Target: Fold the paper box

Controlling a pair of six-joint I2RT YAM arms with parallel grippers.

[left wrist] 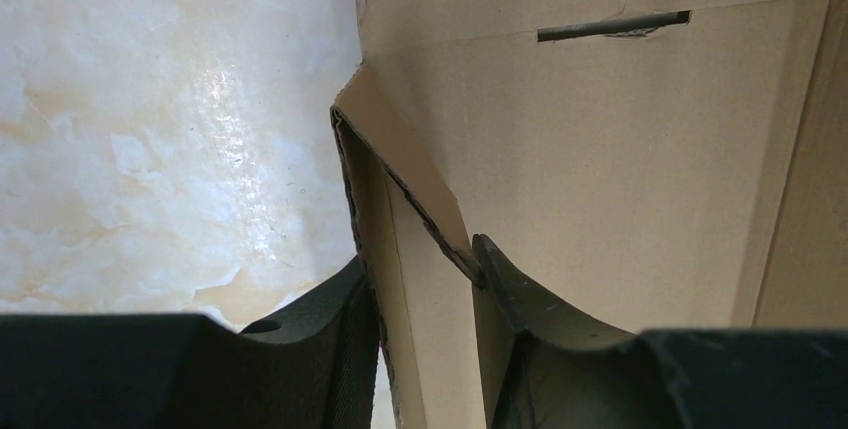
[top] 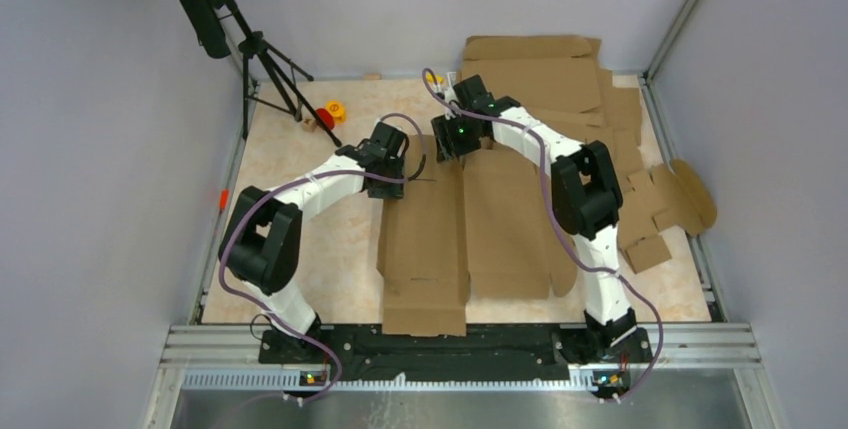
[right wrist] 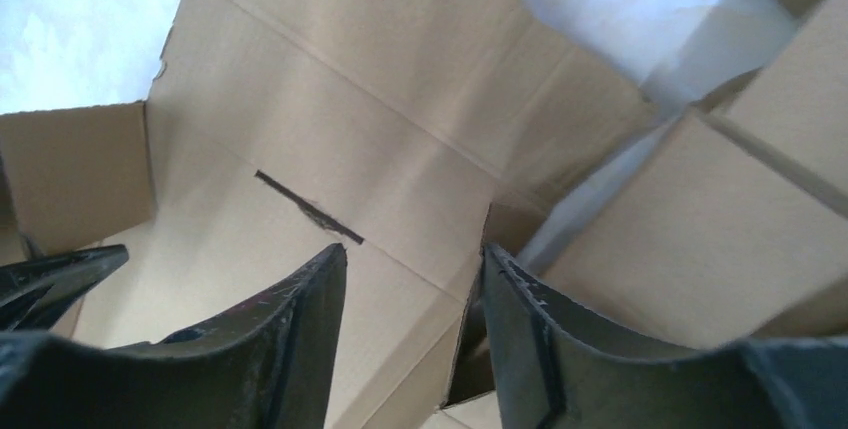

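Top external view: we see one paper box [top: 425, 239] lying mostly flat on the marbled beige surface [top: 282, 152] between the two arms, with loose cardboard blanks [top: 560, 79] piled far right. The left gripper [left wrist: 420, 279] straddles a raised flap; we cannot tell whether its jaws pinch it. The right gripper [right wrist: 415, 259] has its jaws released.

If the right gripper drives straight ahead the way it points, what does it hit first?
Likely the paper box: the right gripper faces its panel near the slit; depth is unclear.
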